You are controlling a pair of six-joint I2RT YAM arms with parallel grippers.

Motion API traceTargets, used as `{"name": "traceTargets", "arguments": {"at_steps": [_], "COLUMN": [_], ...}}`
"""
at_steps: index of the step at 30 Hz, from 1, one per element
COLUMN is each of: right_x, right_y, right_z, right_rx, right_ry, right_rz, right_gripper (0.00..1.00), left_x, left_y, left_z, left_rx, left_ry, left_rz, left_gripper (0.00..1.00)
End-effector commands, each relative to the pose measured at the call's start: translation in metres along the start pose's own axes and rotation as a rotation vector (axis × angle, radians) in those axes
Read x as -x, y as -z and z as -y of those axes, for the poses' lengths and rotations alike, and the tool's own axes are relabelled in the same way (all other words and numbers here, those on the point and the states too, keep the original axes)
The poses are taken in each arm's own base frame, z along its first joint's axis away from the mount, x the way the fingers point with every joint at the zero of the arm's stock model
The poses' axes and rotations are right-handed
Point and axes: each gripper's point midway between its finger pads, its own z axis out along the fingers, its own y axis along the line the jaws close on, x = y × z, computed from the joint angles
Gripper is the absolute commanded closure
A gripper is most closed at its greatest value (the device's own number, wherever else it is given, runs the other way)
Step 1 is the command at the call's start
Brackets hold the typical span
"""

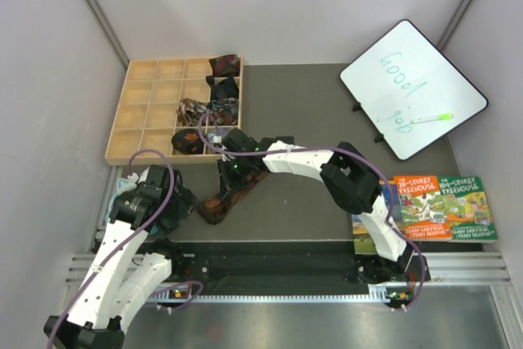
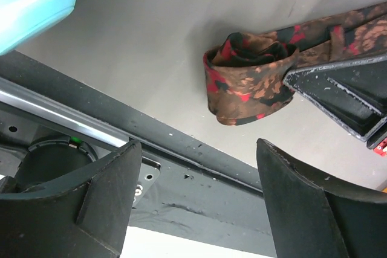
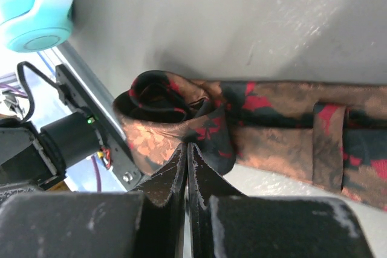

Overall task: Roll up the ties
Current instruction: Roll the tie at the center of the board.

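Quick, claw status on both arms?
Left claw: open, empty.
Right claw: shut, tips against the partly rolled tie; whether it pinches fabric cannot be told.

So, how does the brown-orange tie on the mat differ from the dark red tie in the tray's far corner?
The brown-orange tie is rolled at one end only; the dark red tie is a full bundle. The first lies on the dark mat, the second in the wooden tray. The shut right gripper touches the first; nothing touches the second. Both are neckties.
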Motion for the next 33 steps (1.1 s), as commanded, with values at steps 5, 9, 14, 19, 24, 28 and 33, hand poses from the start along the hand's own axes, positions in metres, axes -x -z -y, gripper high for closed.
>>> {"name": "traceTargets", "arguments": {"at_steps": [5, 9, 14, 19, 24, 28, 33], "right_x": [-0.008, -0.011, -0.014, -0.014, -0.017, -0.018, -0.019], "right_y": [-0.016, -0.02, -0.027, -0.029, -0.032, -0.036, -0.038], "right_z": [0.023, 0.035, 0.048, 0.056, 0.06, 0.062, 0.066], "right_rx": [-0.013, -0.032, -0.051, -0.057, -0.051, -0.051, -0.057], "right_ry": [0.012, 0.005, -0.003, -0.009, -0.013, -0.02, -0.026], "right_rz": [-0.008, -0.016, -0.027, -0.03, -0.038, -0.043, -0.047], "right_gripper": [1.0, 1.0, 1.0, 1.0, 1.0, 1.0, 1.0], "left_x": [-0.011, -0.015, -0.015, -0.011, -0.009, -0.013, -0.024], "left_y": [-0.023, -0.035, -0.051, -0.059, -0.066, -0.074, -0.082], "left_z": [0.001, 0.006, 0.015, 0.024, 0.028, 0.027, 0.022], "left_rx": [0.018, -0.005, -0.056, -0.096, -0.107, -0.114, -0.101], "left_ry": [-0.008, 0.001, 0.033, 0.052, 0.092, 0.132, 0.145], "left_rz": [-0.056, -0.066, -0.049, -0.026, -0.004, -0.005, -0.028], "left_gripper": [0.2, 0.28, 0.35, 0.37, 0.38, 0.39, 0.4]}}
